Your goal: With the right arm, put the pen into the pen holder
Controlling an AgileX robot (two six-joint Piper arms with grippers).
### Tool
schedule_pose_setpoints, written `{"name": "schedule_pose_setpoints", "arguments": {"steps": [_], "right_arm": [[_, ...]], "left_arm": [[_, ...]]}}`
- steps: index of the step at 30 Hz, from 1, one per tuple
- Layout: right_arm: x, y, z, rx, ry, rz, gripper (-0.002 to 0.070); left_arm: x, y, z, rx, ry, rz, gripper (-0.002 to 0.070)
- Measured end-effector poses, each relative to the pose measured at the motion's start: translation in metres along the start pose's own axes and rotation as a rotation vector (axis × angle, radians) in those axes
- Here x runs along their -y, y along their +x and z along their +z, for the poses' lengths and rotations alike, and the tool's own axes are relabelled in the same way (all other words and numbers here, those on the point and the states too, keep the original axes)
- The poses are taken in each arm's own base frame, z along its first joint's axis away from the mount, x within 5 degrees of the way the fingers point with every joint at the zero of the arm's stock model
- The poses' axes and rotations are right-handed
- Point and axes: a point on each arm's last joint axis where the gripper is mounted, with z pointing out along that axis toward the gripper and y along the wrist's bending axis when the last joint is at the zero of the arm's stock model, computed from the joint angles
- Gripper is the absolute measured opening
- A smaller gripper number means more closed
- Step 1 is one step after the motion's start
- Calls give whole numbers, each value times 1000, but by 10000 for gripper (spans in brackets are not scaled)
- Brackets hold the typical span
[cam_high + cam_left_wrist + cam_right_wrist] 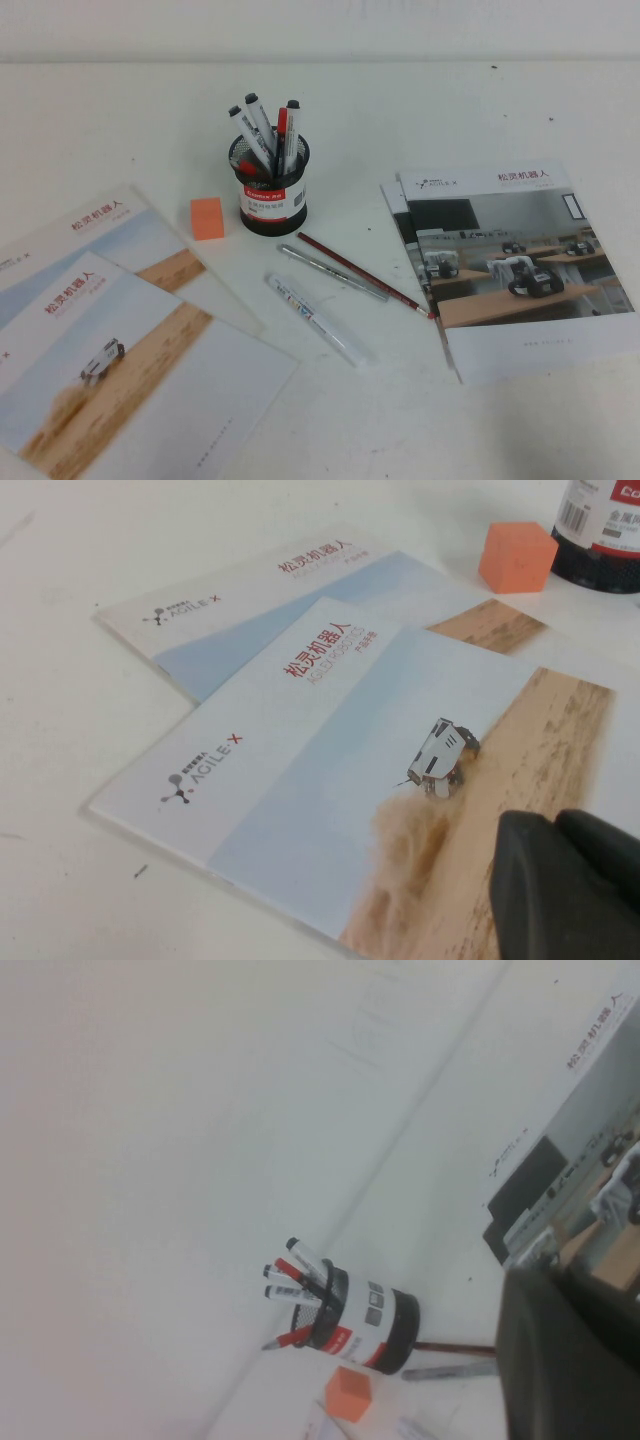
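The pen, a thick white marker, lies flat on the table in front of the pen holder in the high view. The holder is a black mesh cup with a red-and-white label, holding several markers; it also shows in the right wrist view and, partly, in the left wrist view. Neither arm shows in the high view. My left gripper is shut and empty in front of the left brochures. My right gripper is shut and empty, off to the right of the holder.
A slim silver pen and a thin dark red pencil lie just beyond the marker. An orange block sits left of the holder. Brochures lie at the left and right.
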Motion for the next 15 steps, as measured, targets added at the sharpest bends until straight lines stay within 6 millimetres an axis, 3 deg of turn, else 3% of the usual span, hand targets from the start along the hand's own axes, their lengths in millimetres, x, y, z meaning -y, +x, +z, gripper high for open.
{"name": "schedule_pose_setpoints", "arguments": {"steps": [15], "right_arm": [[-10,11,-3,-147,-55,-347,-19]], "left_arm": [[0,0,0,0,0,0,-1]]}}
